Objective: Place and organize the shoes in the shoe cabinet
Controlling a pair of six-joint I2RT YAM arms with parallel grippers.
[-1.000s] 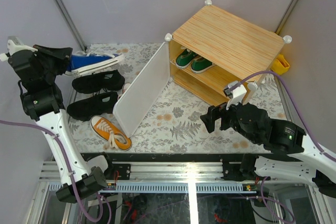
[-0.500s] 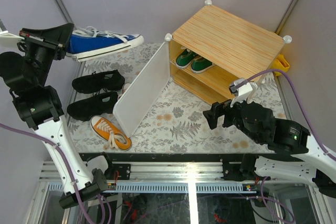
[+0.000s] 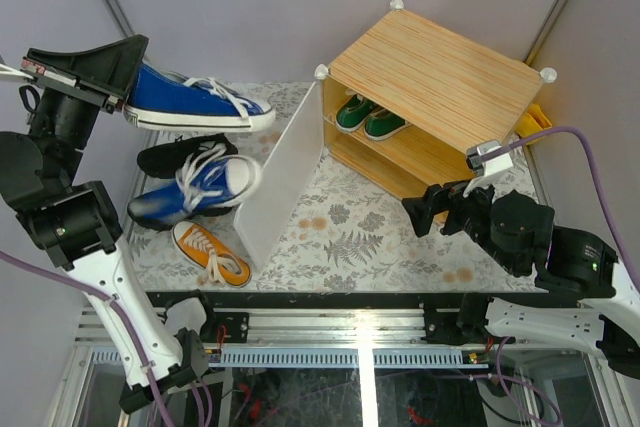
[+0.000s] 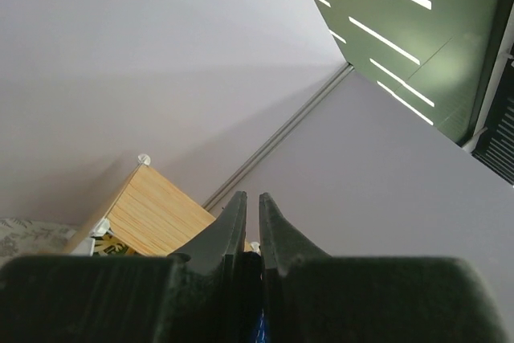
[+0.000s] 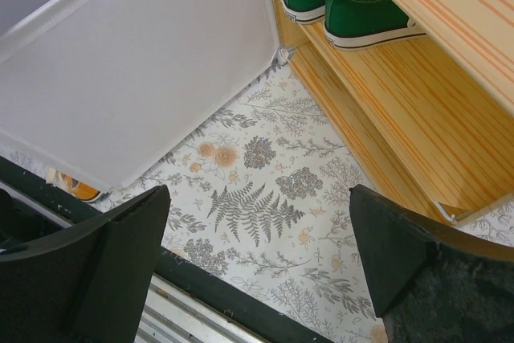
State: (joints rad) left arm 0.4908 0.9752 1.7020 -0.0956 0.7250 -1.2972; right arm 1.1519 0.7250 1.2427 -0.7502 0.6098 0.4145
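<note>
From above: the left gripper (image 3: 128,105), raised at far left, is clamped on the heel of a blue sneaker (image 3: 195,99) held in the air. Below it a second blue sneaker (image 3: 195,187), blurred, is in mid-air over a black shoe (image 3: 185,155), with an orange sneaker (image 3: 210,252) nearer. The cabinet (image 3: 440,72) stands at the right rear, its white door (image 3: 275,182) swung open and green sneakers (image 3: 365,115) on the upper shelf. The right gripper (image 3: 438,209) hovers before it, jaws wide apart.

Left wrist: the fingers (image 4: 233,226) are pressed nearly together, pointing at a grey wall (image 4: 161,54).

Right wrist: spread fingers (image 5: 120,255) frame a floral mat (image 5: 257,190) and hold nothing.
</note>
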